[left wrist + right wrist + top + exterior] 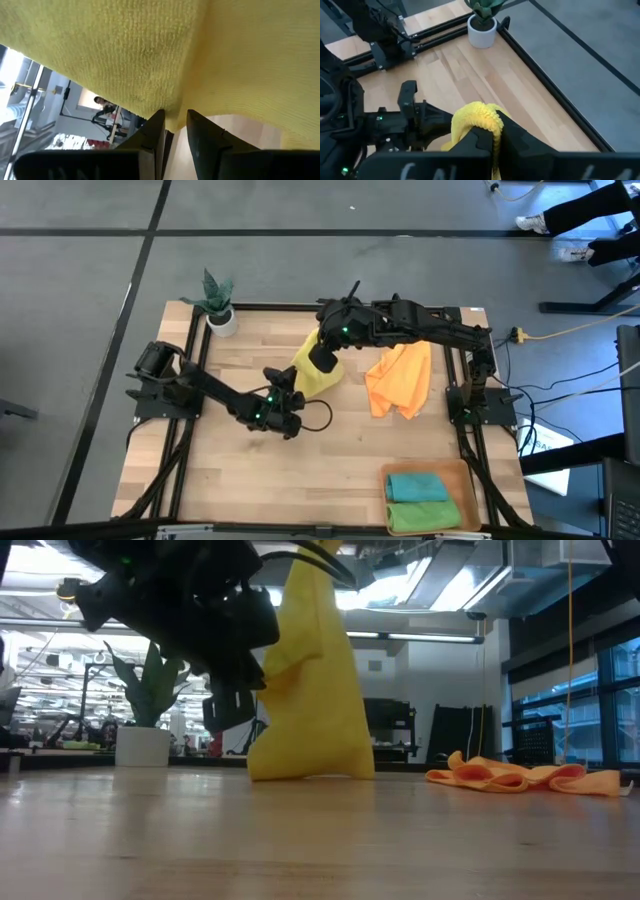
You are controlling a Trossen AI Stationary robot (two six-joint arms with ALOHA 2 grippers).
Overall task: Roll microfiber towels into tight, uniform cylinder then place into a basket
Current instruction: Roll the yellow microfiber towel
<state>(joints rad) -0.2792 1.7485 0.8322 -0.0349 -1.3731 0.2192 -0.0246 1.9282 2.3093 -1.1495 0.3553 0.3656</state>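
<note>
The yellow towel (312,690) hangs from my right gripper (495,136), which is shut on its bunched top above the table's middle. Its lower end (310,768) rests on the wood. My left gripper (175,122) comes in low and nearly level from the table's left side (292,402), its fingers still parted at the towel's lower edge. The orange towel (400,380) lies crumpled and flat to the right. The basket (462,480) stands at the near right corner, holding a rolled teal towel (415,485) and a rolled green towel (420,515). My left gripper holds its two fingertips still parted at a small dip of the yellow towel's hanging lower edge (172,116), coming in nearly level from the table's left. The cloth spreads slack above the fingers. My right gripper pinches the towel's bunched top (479,116) between its two fingers, slanting down from the far right. Several layers are gathered there. The towel hangs below the fingers with its lower end on the table.
A small white plant pot (221,320) stands at the far left corner. Black frame rails (185,440) run along the table's edges. Bare wood lies open in the near middle. A person's feet (560,222) show on the floor beyond the far right.
</note>
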